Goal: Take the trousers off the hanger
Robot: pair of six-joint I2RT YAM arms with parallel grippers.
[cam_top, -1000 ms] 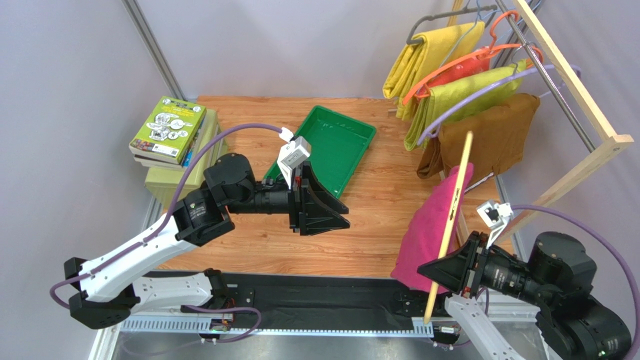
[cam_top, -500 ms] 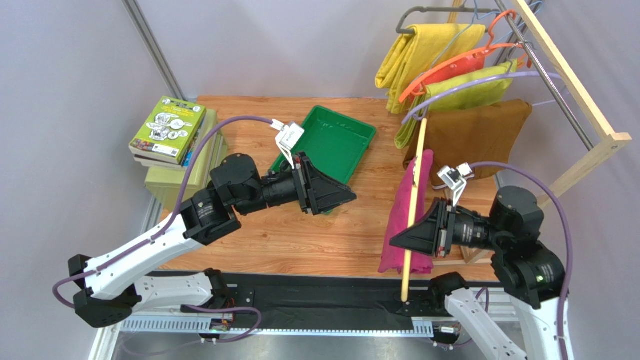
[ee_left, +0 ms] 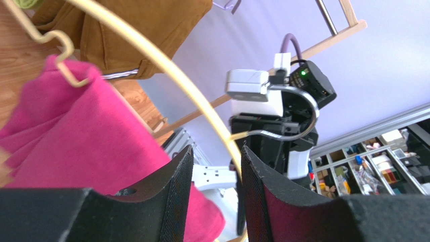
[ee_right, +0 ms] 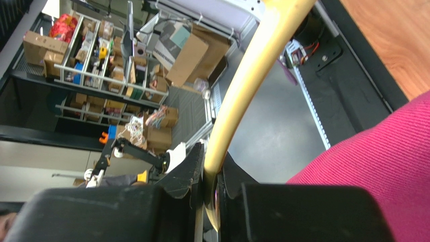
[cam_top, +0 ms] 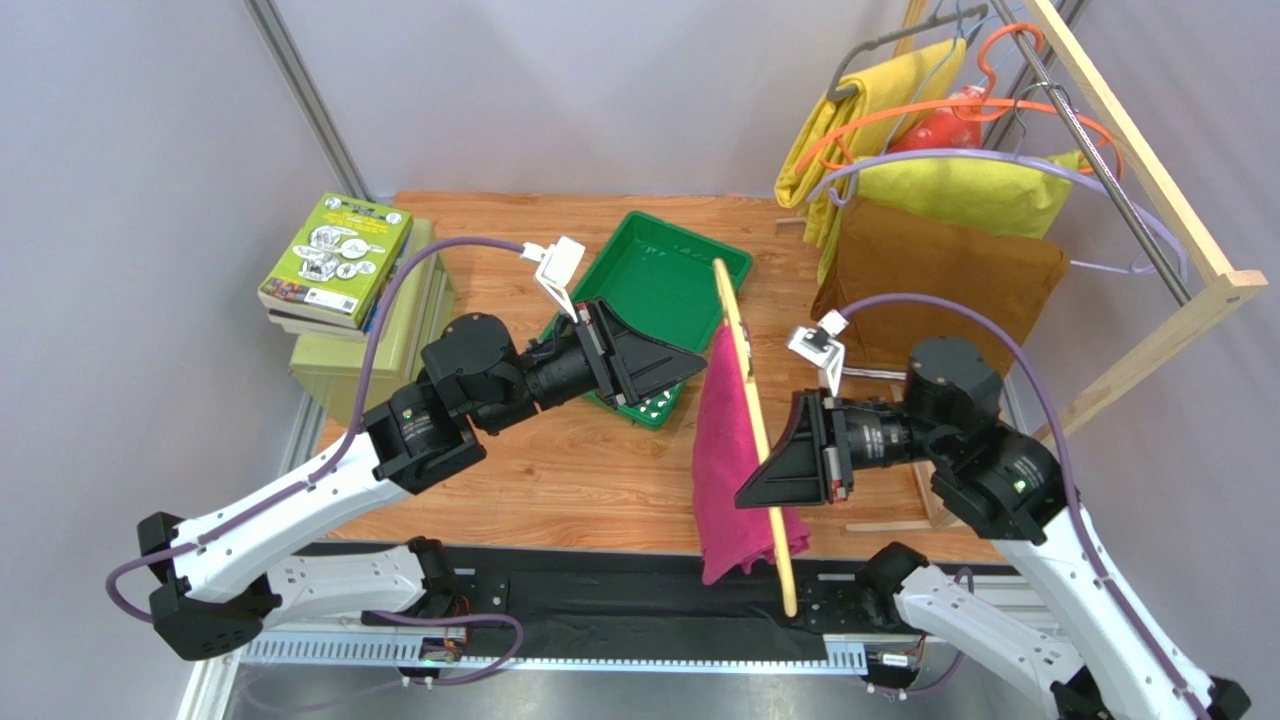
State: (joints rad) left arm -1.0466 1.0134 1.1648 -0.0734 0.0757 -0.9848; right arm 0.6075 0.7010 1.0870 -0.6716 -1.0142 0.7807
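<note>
Bright, even light, soft shadows — trousers [ee_left: 75, 146] blurred near the lens.

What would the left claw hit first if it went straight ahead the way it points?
Most likely the left gripper meets the hanger, with the trousers hanging just beside; depth is unclear.

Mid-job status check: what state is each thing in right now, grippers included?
trousers: draped over the hanger, hanging down.
hanger: off the rail, tilted, clamped by the right gripper.
right gripper: shut on the hanger.
left gripper: fingers open, close to the hanger, holding nothing.
brown garment: hung on the rail.
green tray: flat on the table.
</note>
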